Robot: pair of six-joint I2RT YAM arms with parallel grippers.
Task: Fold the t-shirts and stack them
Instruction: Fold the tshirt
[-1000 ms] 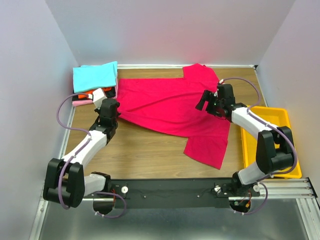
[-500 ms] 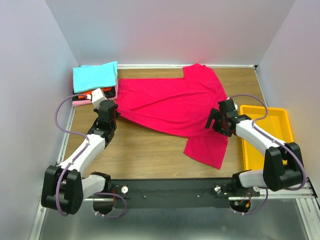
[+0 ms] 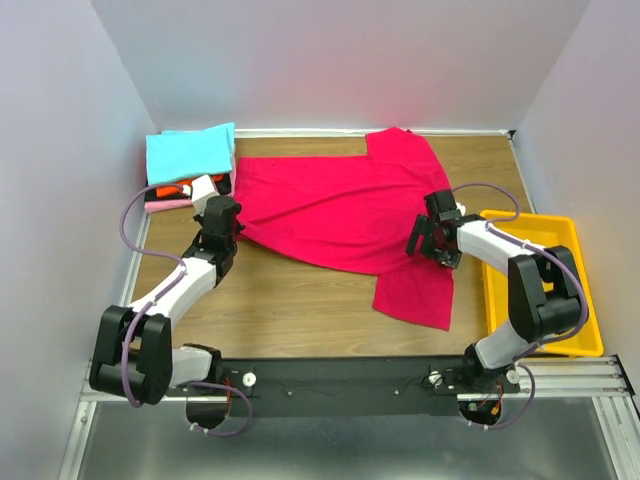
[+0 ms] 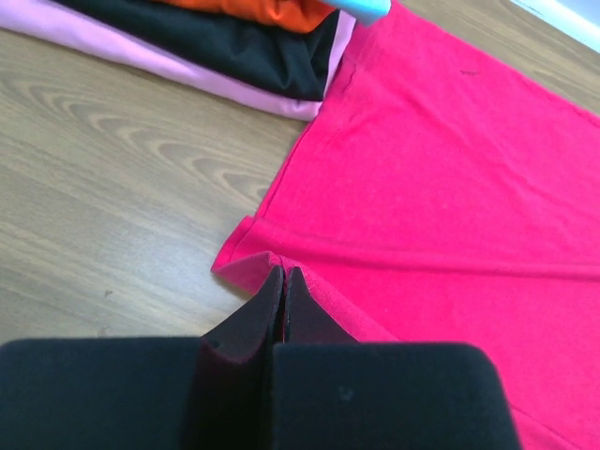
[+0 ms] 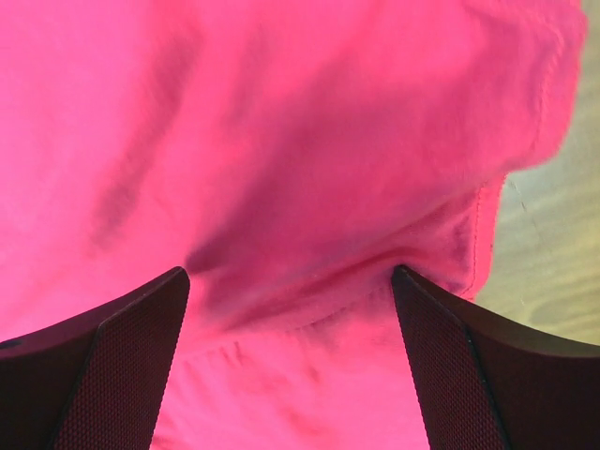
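Note:
The large crimson t-shirt (image 3: 340, 210) lies spread across the table. My left gripper (image 3: 222, 213) is shut on its left hem, and the left wrist view shows the jaws (image 4: 283, 277) pinching a raised fold of that edge. My right gripper (image 3: 424, 240) is open over the shirt's right side. In the right wrist view its fingers (image 5: 122, 356) stand wide apart, pressed on bunched crimson cloth (image 5: 300, 187). A folded stack sits at the back left: cyan (image 3: 190, 150) on top, then orange-red (image 4: 272, 9), black (image 4: 234, 47) and pink (image 4: 141, 56).
A yellow plastic bin (image 3: 565, 225) stands at the right edge, right beside my right arm. White walls enclose the table at the back and sides. Bare wood (image 3: 290, 300) shows in front of the shirt.
My right gripper came down and toward the front from the shirt's upper right onto its lower right part. The lower right sleeve shifted slightly. My left gripper barely moved.

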